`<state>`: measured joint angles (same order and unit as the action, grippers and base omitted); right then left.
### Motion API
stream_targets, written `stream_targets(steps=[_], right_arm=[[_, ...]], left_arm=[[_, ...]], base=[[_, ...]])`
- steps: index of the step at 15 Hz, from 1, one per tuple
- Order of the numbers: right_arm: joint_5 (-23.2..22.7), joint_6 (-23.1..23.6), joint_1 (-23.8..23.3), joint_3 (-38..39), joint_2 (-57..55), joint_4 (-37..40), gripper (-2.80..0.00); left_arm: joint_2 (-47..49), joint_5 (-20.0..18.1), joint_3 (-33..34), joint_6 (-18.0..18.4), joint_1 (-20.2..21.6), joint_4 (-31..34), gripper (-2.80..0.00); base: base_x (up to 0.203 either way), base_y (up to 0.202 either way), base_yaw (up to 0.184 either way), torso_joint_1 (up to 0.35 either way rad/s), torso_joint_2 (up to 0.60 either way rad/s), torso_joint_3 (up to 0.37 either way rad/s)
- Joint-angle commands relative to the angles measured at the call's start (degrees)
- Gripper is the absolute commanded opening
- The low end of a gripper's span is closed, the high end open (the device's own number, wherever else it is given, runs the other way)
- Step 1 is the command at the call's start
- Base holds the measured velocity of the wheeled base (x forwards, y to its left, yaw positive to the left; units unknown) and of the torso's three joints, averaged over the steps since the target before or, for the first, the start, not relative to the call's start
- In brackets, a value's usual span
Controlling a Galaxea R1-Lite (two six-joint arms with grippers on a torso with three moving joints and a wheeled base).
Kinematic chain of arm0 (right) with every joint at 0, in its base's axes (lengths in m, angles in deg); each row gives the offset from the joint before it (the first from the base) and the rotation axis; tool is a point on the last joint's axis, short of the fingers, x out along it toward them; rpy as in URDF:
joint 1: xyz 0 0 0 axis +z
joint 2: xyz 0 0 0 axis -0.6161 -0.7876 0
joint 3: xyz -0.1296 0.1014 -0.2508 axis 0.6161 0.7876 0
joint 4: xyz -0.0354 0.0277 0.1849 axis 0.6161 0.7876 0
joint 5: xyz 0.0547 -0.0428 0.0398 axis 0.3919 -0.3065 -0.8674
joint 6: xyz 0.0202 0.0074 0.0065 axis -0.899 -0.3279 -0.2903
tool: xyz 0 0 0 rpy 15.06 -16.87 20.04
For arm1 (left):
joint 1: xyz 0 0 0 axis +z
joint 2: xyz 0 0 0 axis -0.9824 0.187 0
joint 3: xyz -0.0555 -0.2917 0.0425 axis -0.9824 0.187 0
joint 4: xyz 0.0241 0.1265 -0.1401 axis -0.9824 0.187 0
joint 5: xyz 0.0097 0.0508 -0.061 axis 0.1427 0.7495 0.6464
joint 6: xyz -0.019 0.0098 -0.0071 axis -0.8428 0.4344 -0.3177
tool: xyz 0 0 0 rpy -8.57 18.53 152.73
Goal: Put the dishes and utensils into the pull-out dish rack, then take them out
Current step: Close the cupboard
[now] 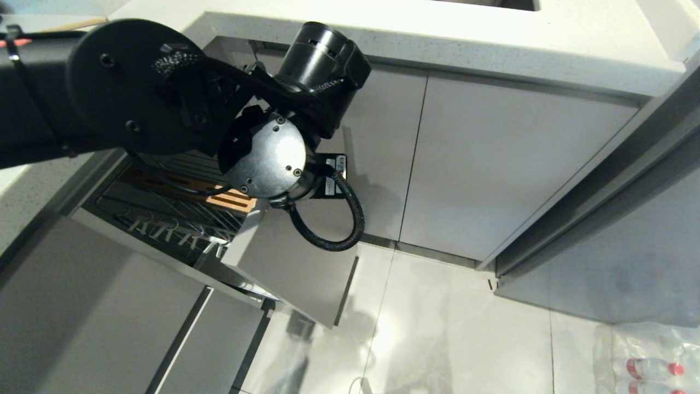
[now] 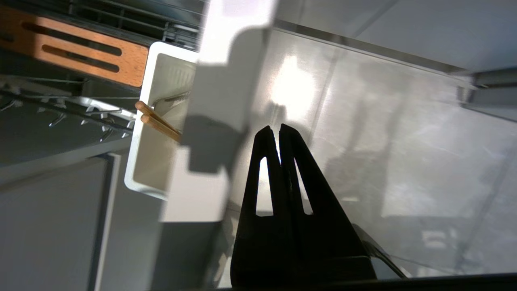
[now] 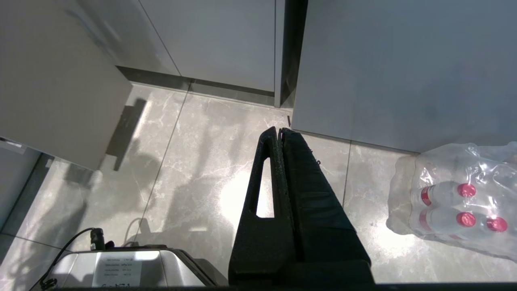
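The left pincer (image 2: 278, 129) hangs clenched and empty in front of the pull-out dish rack (image 1: 180, 210), its tips pressed together over the pale tiled floor (image 2: 383, 153), just beside the rack's narrow grey front panel (image 2: 220, 105) and on the outer side of it. Behind that panel, on the far side from the pincer, the white utensil cup (image 2: 139, 121) holds the chopsticks (image 2: 155, 120), their light-wood ends leaning out over its rim; a thin metal piece lies inside the cup next to them, too indistinct to name. Farther from the pincer, the brown slotted wooden strip (image 2: 80, 52) crosses the chrome wire basket. In the head view the left arm covers much of the drawn-out rack below the speckled surface (image 1: 437, 33). The right pincer (image 3: 280, 131) hangs clenched and empty over the floor, well apart from the rack, with a shrink-wrapped pack of red-capped bottles (image 3: 456, 202) off to one side.
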<state>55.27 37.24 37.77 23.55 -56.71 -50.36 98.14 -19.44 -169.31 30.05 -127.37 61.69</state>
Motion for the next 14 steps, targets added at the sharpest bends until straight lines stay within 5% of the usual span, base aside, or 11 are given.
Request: stream_targets(steps=[1, 14], right_arm=[[0.0, 0.0, 0.0, 0.1, 0.0, 0.0, -2.8], [0.0, 0.0, 0.0, 0.1, 0.0, 0.0, -2.8]], left_arm=[[-0.3, 1.7, 0.2, 0.2, 1.4, 0.4, -2.8], [-4.5, 10.6, 2.4, 6.9, 18.8, 1.9, -2.8]], base=[[0.0, 0.0, 0.0, 0.0, 0.0, 0.0], [0.0, 0.0, 0.0, 0.0, 0.0, 0.0]])
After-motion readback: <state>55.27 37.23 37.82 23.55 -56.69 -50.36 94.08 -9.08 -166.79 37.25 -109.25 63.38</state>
